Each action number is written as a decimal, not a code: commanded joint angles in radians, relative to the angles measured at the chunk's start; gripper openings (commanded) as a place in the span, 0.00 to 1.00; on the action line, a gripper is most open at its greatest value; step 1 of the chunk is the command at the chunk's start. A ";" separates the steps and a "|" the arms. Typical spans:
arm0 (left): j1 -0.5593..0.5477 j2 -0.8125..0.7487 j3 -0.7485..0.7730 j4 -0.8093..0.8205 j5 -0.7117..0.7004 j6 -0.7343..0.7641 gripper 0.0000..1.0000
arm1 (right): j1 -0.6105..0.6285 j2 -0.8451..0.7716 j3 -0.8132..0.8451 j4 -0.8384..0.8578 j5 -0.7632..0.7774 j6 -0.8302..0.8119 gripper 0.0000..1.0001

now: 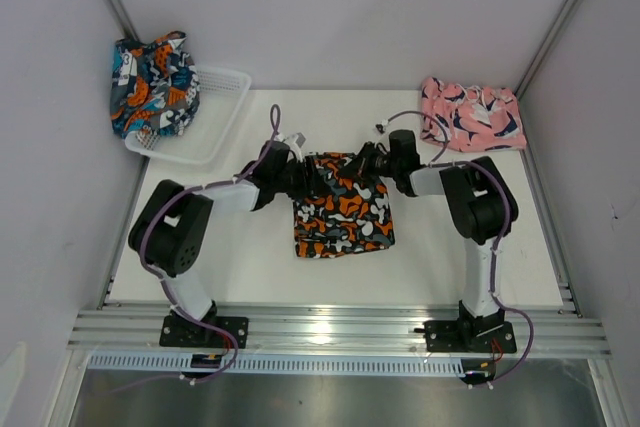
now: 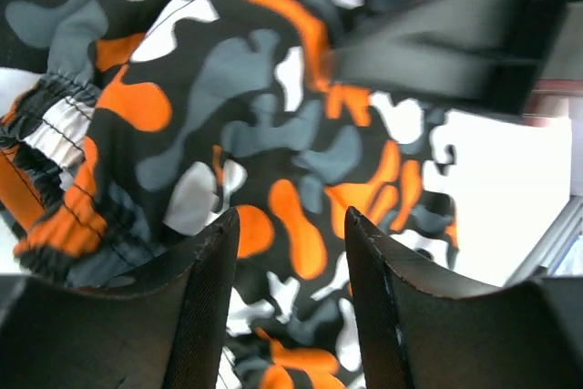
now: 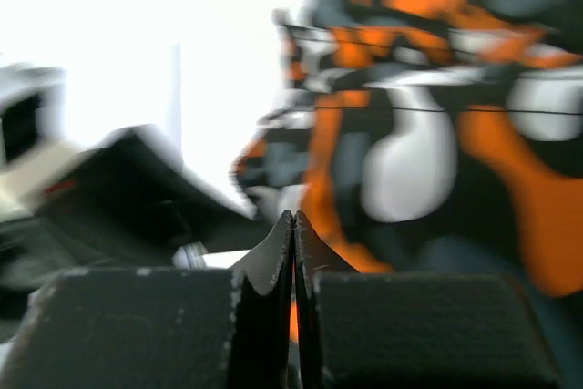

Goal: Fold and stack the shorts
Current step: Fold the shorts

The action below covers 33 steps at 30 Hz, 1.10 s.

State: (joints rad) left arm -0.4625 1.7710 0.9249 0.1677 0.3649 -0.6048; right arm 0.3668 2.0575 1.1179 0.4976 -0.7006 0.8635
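Evidently soft, light and slump-prone, the black shorts (image 1: pixel 342 217) want you pinching the elastic waistband (image 2: pixel 50 116) corners; left gripper (image 2: pixel 290 220) parted over the cloth, right gripper (image 3: pixel 293 223) clenched shut.

- Black blotched shorts (image 1: pixel 345 222) lay near the centre of the white tabletop (image 1: pixel 250 267).
- Pink shorts (image 1: pixel 475 117) lay at its far right corner.
- A white mesh basket (image 1: pixel 220 107) sat at its far left corner.

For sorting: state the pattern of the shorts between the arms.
Shorts: black with orange, white, grey blotches; left wrist view best.
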 commanded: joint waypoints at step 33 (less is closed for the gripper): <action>-0.082 -0.766 -0.283 -0.356 -0.273 0.084 0.98 | -0.206 -0.067 0.258 -0.683 0.191 -0.457 0.73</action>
State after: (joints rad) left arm -0.5331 1.1366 0.6895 -0.1711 0.1238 -0.4812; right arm 0.1555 1.9511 1.3182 -0.1688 -0.5095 0.4370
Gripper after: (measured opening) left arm 0.950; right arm 0.743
